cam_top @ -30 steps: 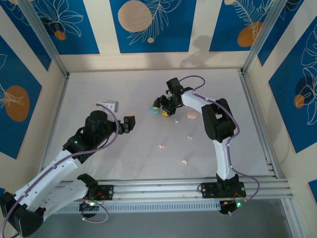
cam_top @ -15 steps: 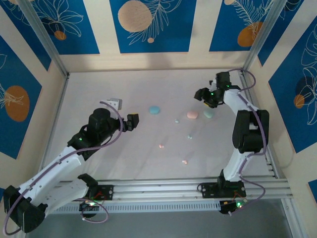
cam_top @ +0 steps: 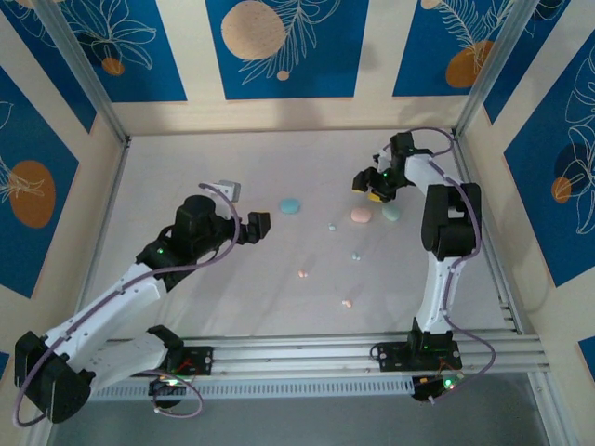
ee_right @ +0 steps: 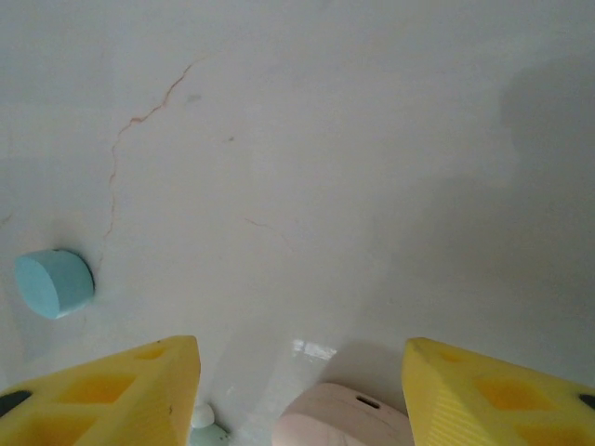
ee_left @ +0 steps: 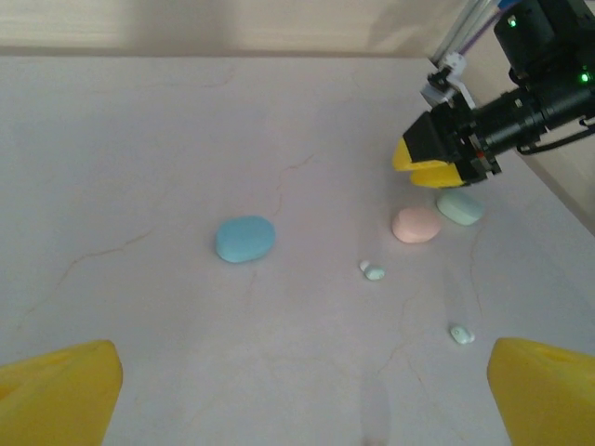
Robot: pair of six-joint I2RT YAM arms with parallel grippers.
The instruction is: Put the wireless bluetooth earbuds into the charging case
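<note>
Your left gripper [cam_top: 257, 226] hangs over the middle-left of the table [cam_top: 186, 167]. Its jaws are spread as wide as they go and there is nothing between them. From its wrist camera you see the two yellow fingers [ee_left: 56, 404] at the bottom corners, with bare tabletop in the gap.

Your right gripper [cam_top: 367, 188] is up at the far right, above the table and just behind the pink case [cam_top: 361, 215]. Its jaws stand roughly half apart and grip nothing (the pink case peeks in at the bottom edge of the right wrist view, between the fingers, but it lies on the table rather than pinched).

The earbuds [cam_top: 356, 256] are all loose on the table, none of them in a case. From above you can pick out four spots. One pale teal spot lies just to the near-left of the pink case, and another teal one lies nearer to you. Two pinkish ones lie closer to the arm bases, well apart from each other. In the left wrist view the first teal spot looks like two nubs side by side, though they are too small to tell whether they touch.

Three cases lie across the far half of the table. The blue case [cam_top: 290, 205] is alone toward the middle. The pink case and the mint case [cam_top: 390, 213] sit just beside each other on the right.
</note>
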